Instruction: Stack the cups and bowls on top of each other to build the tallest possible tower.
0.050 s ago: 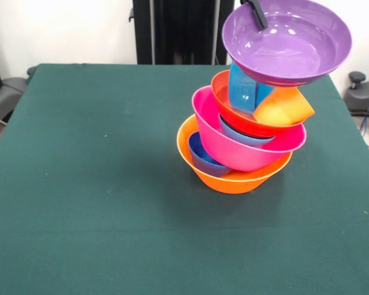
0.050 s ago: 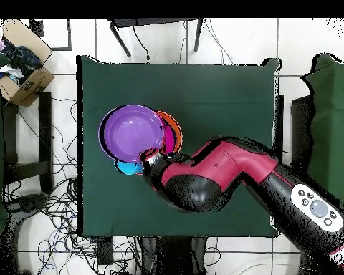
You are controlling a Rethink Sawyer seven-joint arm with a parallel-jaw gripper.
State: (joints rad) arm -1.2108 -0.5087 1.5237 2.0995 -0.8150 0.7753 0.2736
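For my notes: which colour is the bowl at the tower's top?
Purple bowl; the front view shows it best.

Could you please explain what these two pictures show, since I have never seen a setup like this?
Both pictures show the same moment. One camera looks across a table covered in green cloth; the other looks straight down on it. The red and black machine in the overhead view is a robot arm, and the grasping part at its tip is the claw.

On the table stands a leaning tower of bright plastic dishes. A large orange bowl is the base, with a small dark blue bowl inside it. A large pink bowl follows, then a red-orange bowl holding a blue cup and an orange cup on its side.

At the top, the claw grips the rim of a wide purple bowl, tilted above the cups.
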